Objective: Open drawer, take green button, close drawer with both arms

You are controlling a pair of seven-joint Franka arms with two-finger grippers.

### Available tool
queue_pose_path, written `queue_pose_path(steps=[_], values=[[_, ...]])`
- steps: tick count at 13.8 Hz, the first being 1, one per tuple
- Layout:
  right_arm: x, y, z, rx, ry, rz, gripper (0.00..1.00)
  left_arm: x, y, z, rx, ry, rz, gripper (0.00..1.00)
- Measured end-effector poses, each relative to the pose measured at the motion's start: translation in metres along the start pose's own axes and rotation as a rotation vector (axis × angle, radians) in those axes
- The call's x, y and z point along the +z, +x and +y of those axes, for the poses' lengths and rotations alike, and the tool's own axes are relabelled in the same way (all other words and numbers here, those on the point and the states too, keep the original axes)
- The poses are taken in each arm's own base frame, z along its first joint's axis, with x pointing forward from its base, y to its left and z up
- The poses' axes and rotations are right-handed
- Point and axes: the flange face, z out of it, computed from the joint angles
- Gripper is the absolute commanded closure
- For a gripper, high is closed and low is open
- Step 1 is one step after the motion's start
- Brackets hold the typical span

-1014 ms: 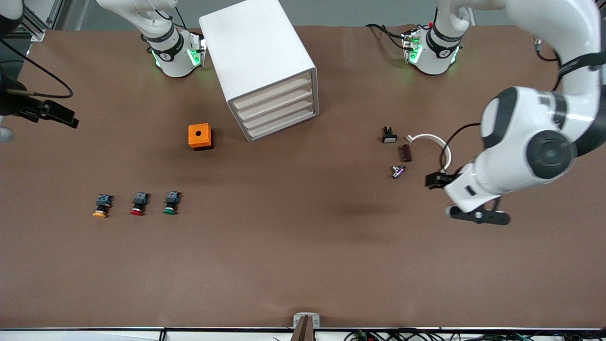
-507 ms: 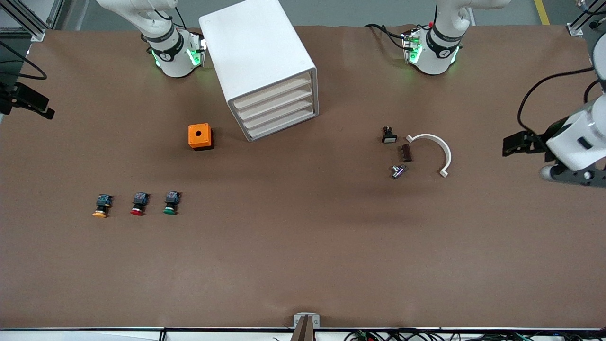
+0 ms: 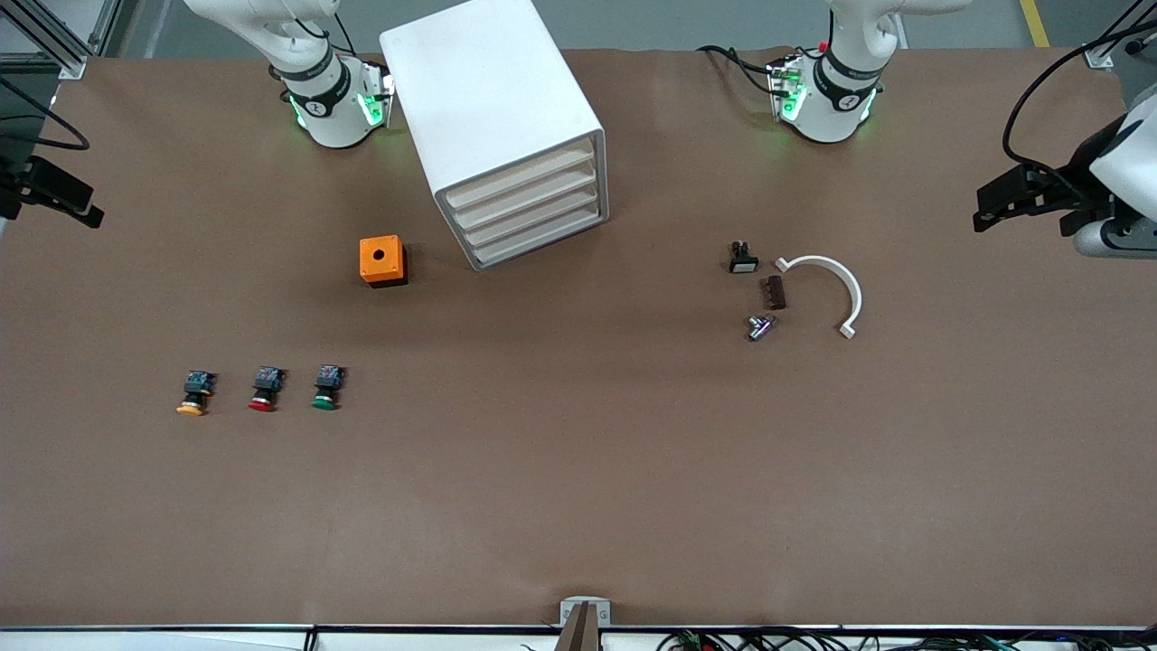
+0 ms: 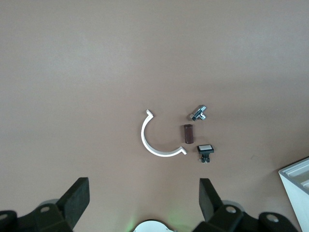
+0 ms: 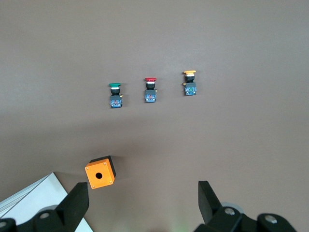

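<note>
The white cabinet (image 3: 493, 108) stands near the robots' bases, and all four cream-fronted drawers (image 3: 529, 210) are shut. The green-capped button (image 3: 325, 387) lies on the table nearer the front camera, toward the right arm's end; it also shows in the right wrist view (image 5: 115, 94). My right gripper (image 5: 141, 200) is open and empty, high over the table near the orange box. My left gripper (image 4: 142, 198) is open and empty, high over the left arm's end; its hand shows at the front view's edge (image 3: 1107, 233).
A red-capped button (image 3: 264, 389) and a yellow-orange-capped one (image 3: 193, 393) lie beside the green one. An orange box with a hole (image 3: 382, 260) sits beside the cabinet. A white arc (image 3: 836, 280), brown block (image 3: 775, 292), metal fitting (image 3: 759, 326) and black switch (image 3: 743, 258) lie toward the left arm's end.
The left arm has swung away from the small parts, out to the left arm's end of the table. The right hand drew back toward its edge, then held still.
</note>
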Motion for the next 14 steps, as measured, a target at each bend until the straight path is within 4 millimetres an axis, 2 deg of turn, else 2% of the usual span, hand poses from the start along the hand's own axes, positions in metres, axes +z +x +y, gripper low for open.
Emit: queue_pose_path(steps=[6,8,12,14], values=[[-0.009,0.0,0.0,0.001,0.001,0.023,0.0,-0.015,-0.011,-0.001,-0.006,0.0,0.029,0.0],[-0.009,0.0,0.0,0.001,0.001,0.023,0.0,-0.015,-0.002,-0.002,-0.011,-0.002,0.081,0.0],[-0.009,0.0,0.0,0.001,0.001,0.023,0.0,-0.016,0.012,-0.02,-0.047,-0.014,0.164,0.0],[-0.009,0.0,0.0,0.001,0.001,0.023,0.0,-0.015,0.014,-0.017,-0.042,-0.014,0.166,0.0]])
